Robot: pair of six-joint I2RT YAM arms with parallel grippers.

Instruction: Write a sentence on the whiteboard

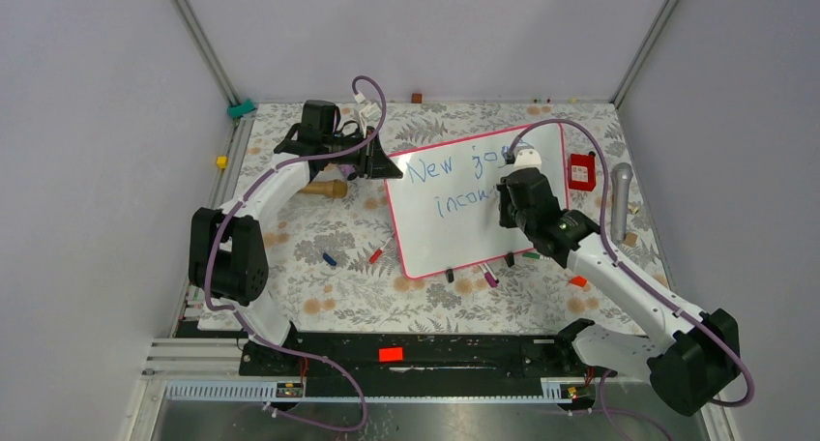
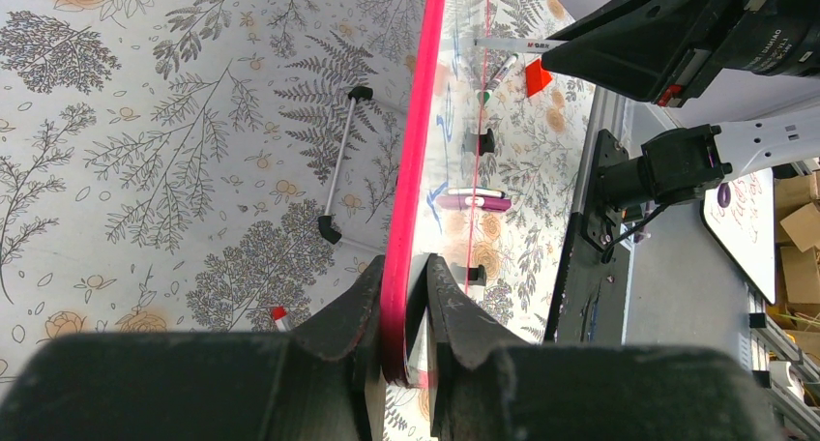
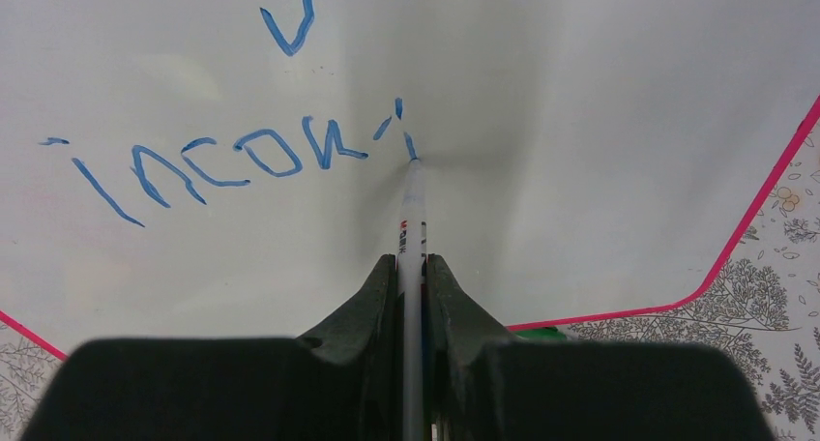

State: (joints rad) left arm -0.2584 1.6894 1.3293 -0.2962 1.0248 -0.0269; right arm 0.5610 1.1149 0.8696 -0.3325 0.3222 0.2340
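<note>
Left claw (image 1: 380, 161) is clamping the far-left corner of the whiteboard (image 1: 464, 238) in the overhead view. The board is sitting mid-counter (image 1: 329, 286), and the right claw (image 1: 508, 204) is working over the blue sentence (image 1: 450, 185). From the left wrist, both fingers are pinching the pink frame (image 2: 418, 151) edge-on. From the right wrist, the claw is squeezing a marker (image 3: 413, 204), its tip touching the board just after the second line's last letters.
</note>
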